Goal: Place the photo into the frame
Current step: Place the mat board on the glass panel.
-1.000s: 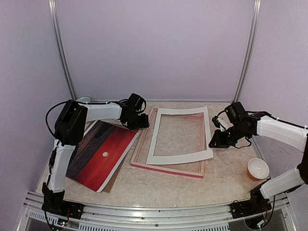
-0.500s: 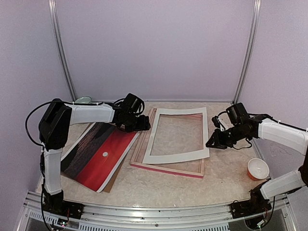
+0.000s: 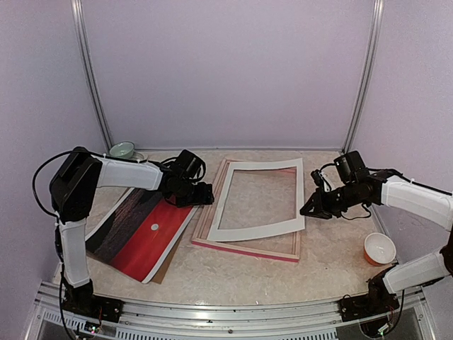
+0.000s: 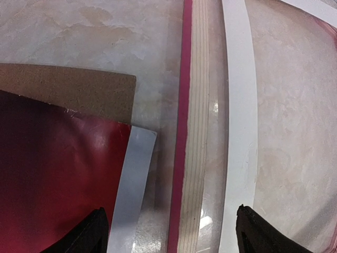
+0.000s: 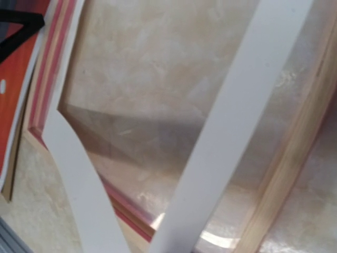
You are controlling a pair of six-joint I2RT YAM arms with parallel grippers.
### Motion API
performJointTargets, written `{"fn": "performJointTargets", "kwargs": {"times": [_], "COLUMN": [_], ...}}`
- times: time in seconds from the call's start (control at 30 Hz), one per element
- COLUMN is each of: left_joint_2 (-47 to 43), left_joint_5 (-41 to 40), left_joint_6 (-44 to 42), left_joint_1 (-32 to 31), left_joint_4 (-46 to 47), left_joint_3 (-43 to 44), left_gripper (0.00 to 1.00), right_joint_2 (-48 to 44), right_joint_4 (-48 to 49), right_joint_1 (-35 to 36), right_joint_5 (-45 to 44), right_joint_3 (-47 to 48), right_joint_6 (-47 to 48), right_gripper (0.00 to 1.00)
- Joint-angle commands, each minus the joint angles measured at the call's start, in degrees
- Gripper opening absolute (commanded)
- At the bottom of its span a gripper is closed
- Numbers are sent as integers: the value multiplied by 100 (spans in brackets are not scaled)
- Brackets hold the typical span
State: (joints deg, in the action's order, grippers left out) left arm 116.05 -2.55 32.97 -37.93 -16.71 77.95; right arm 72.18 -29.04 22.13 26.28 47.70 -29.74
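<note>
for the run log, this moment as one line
left jaws: open, over photo edge | right jaws: shut on white mat | photo: beside frame, not in

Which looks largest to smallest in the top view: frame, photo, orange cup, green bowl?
1. frame and photo, too alike to rank
2. orange cup
3. green bowl, though it sits farther back
</note>
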Motion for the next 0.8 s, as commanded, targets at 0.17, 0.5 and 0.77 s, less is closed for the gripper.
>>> {"fn": "performJointTargets", "kwargs": {"times": [0.17, 0.5, 0.77], "left_joint_2": [-418, -378, -307], "left_joint_5": [132, 372, 437], "left_joint_6": [84, 137, 139], "left_joint_1": [-65, -181, -261], "left_joint_4": [444, 654, 687], "left_joint_3": [-521, -705, -741], "left_gripper": [83, 83, 83], "right_joint_2": [-125, 102, 387], "right_joint_4": [344, 742, 981], "right_joint_1": [55, 55, 63], "right_joint_5": [374, 241, 235], "right_joint_3": [-184, -460, -464], "right_joint_6": [-234, -309, -278], "right_gripper": [14, 15, 15]}}
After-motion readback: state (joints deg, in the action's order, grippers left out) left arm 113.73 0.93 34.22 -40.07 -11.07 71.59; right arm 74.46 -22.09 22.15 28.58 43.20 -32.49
